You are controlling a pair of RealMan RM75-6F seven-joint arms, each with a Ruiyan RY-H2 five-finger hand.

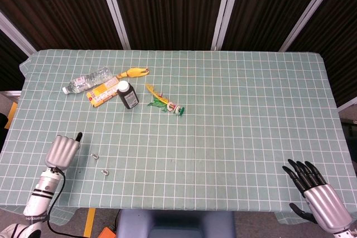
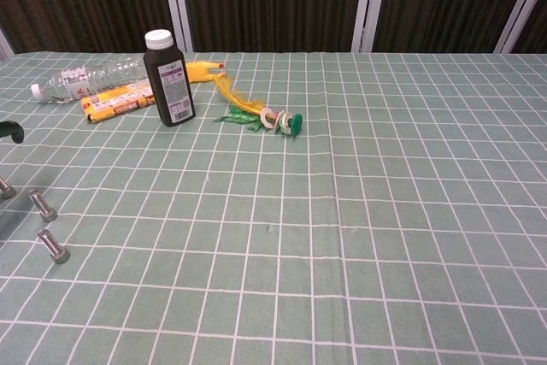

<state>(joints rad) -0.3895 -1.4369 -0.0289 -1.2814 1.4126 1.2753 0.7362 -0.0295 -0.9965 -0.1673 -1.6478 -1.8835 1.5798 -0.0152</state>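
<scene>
My left hand [image 1: 61,151] hovers over the front left of the table; I see its silver back and one black fingertip [image 2: 8,132], while its other fingers are hidden. Just right of it lie two small bolts [image 1: 94,155] [image 1: 104,171]; in the chest view these bolts [image 2: 41,205] [image 2: 53,246] lie flat, with a third bolt [image 2: 4,187] at the left edge. My right hand [image 1: 312,188] sits at the front right corner with its black fingers spread, holding nothing.
At the back left stands a dark bottle [image 1: 128,95] with a white cap. Beside it lie a clear water bottle [image 1: 86,80], a yellow packet [image 1: 101,93], a yellow toy [image 1: 134,72] and a feathered toy [image 1: 165,103]. A green checked cloth [image 1: 240,115] covers the table.
</scene>
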